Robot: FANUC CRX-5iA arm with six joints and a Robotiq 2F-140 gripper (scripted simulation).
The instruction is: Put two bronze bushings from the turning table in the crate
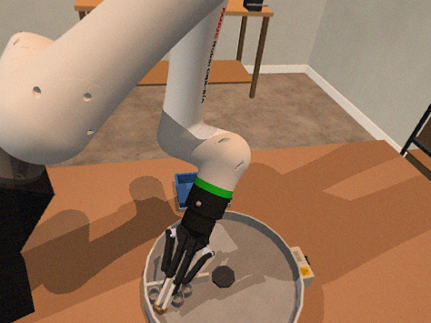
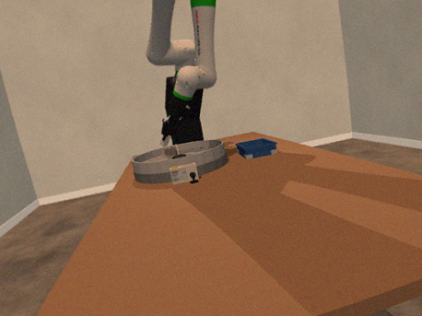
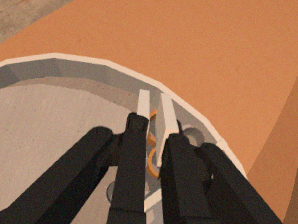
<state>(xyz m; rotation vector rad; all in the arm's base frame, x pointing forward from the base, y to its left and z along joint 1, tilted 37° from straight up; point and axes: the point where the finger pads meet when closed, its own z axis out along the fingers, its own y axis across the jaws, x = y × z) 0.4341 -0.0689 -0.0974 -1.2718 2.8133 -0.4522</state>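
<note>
My gripper [image 1: 160, 306] [image 2: 164, 143] [image 3: 152, 106] points down over the near-left part of the grey-rimmed turning table [image 1: 300, 297] [image 2: 218, 159] [image 3: 106, 64]. Its fingers are nearly together, with a narrow gap and no bushing seen held. A bronze bushing [image 1: 160, 310] [image 3: 153, 116] shows at the fingertips, partly hidden by the right finger in the wrist view. Another bronze ring [image 3: 151, 165] shows farther down, behind the fingers. Several grey bushings lie close around, one [image 1: 154, 293] [image 3: 194, 135] beside the rim. The blue crate [image 1: 179, 190] [image 2: 257, 147] stands behind the turning table, partly hidden by the arm in the top view.
A pale bar [image 1: 200, 278] [image 3: 152, 200] crosses the turning table near the bushings. A dark hub [image 1: 223, 277] sits at its middle. The raised rim runs close beside the fingers. A white box with a yellow label [image 1: 302, 264] [image 2: 184, 173] is fixed at the outer side.
</note>
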